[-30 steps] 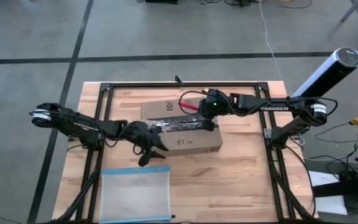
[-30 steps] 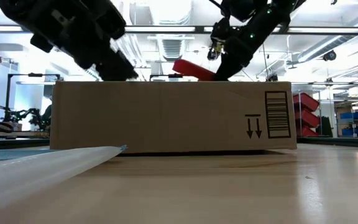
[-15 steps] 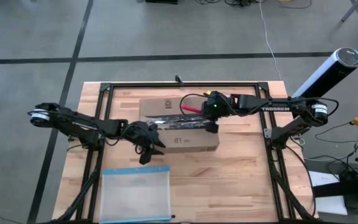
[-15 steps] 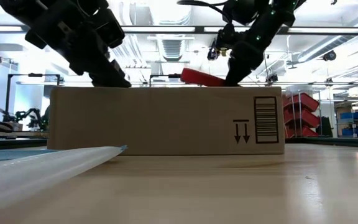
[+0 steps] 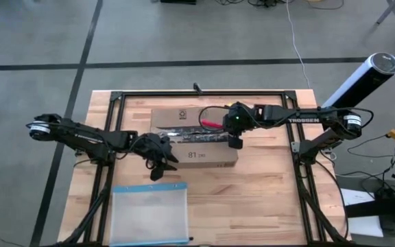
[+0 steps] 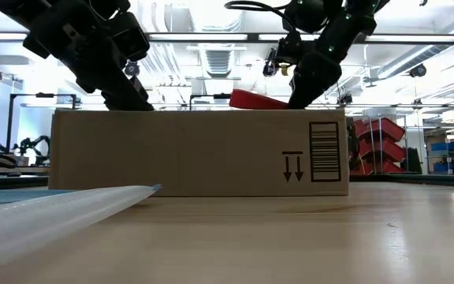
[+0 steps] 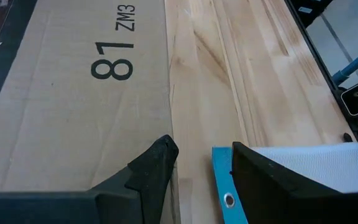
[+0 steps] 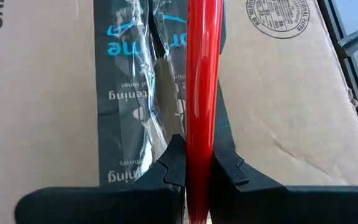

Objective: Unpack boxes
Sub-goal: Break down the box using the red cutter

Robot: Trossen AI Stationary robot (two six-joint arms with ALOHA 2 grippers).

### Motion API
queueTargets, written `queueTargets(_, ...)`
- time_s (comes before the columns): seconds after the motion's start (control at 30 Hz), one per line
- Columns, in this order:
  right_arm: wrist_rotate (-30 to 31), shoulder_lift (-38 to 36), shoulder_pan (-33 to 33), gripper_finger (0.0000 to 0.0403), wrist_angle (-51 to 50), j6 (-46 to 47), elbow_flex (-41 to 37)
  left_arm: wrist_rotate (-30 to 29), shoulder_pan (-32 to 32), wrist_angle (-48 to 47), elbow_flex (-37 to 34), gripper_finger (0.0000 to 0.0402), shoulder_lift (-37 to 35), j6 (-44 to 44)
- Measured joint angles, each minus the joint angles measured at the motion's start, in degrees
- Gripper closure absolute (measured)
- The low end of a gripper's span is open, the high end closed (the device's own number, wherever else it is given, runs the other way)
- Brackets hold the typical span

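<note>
The cardboard shipping box (image 5: 196, 139) lay at the middle of the wooden desk (image 5: 266, 199) in the high view, its long axis running left to right across the frame, flaps closed under a dark printed tape strip (image 8: 135, 93) along the top seam. The right pincer (image 5: 234, 134) sat directly over the box's right end, clamped on a red cutting tool (image 8: 201, 106) whose length lay along the tape line, so the box was right beneath it and the seam stretched away toward the frame's left. I'd judge the cut had to travel along that axis, and the right arm was the one placed for it. The left pincer (image 5: 158, 159) hung at the box's lower-left corner, its fingers (image 7: 154, 168) apart, one against the box edge. A clear pouch with a blue edge (image 5: 149, 213) lay lower left, well apart.
</note>
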Motion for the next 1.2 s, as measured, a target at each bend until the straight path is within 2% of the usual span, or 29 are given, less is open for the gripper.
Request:
queueTargets(0.17,-3.9,0.0,-0.5,0.0388,4.2,-0.2,-1.0,0.0,0.0,-0.1,0.0,0.0246,-0.5,0.0)
queueTargets(0.63,-4.2,6.2,-1.9,0.0388,6.7,-2.1,-1.0,0.1,0.0,-0.4,0.0,0.0246,-0.6,-0.5)
queueTargets(1.2,-3.7,3.1,-2.1,0.0388,4.5,-2.2,-1.2,0.0,0.0,-0.5,0.1,0.0246,-0.6,-0.9)
